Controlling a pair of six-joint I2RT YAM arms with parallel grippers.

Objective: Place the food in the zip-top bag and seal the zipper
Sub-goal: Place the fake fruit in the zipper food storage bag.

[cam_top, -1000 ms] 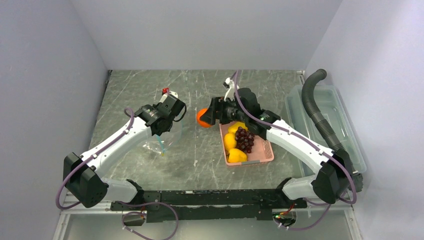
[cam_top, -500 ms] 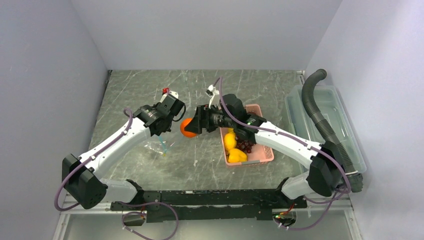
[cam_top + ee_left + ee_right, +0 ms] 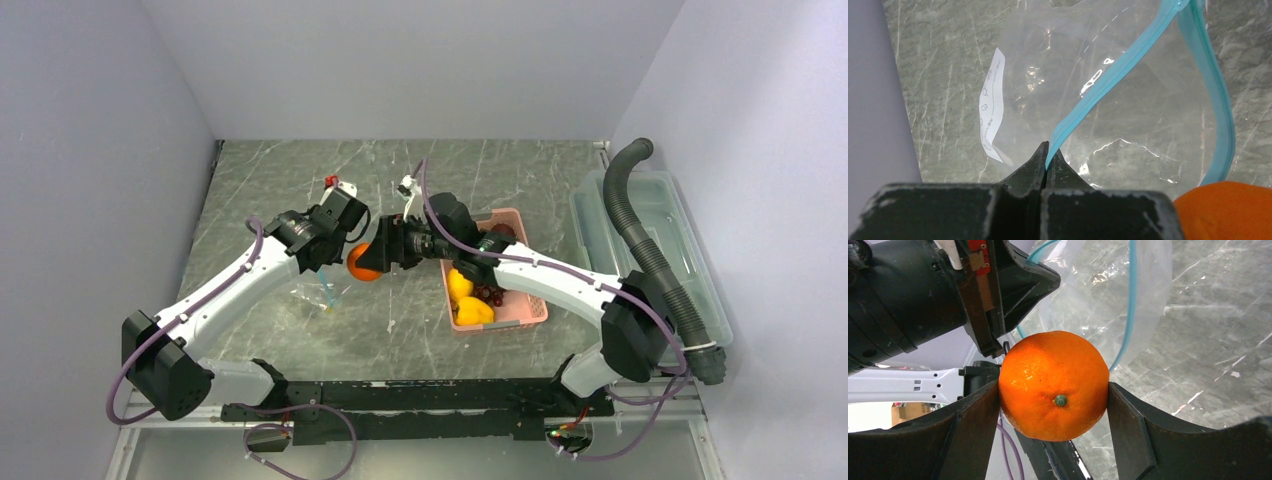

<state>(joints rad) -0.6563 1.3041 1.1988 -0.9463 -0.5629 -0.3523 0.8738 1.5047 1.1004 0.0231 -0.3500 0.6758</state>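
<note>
My right gripper (image 3: 1054, 390) is shut on the round orange fruit (image 3: 1054, 384) and holds it in the air next to my left gripper (image 3: 335, 262), at the mouth of the zip-top bag. My left gripper (image 3: 1047, 150) is shut on the teal-blue zipper (image 3: 1108, 80) and holds the clear zip-top bag (image 3: 1128, 125) up with its mouth open. The bag (image 3: 322, 283) hangs down to the table. The orange fruit (image 3: 362, 262) shows in the top view and at the left wrist view's corner (image 3: 1228, 210). Yellow pieces (image 3: 470, 300) and dark grapes (image 3: 490, 292) lie in the pink basket (image 3: 520, 312).
A rigid clear bin (image 3: 690, 290) stands at the right with a black ribbed hose (image 3: 640, 230) over it. A white paper label (image 3: 991, 107) is on the bag. Grey walls close in the left, back and right sides of the marbled table (image 3: 280, 180).
My right gripper has carried the orange fruit leftward from beside the pink basket to the bag's mouth by my left gripper. My left gripper has stayed shut on the zipper.
</note>
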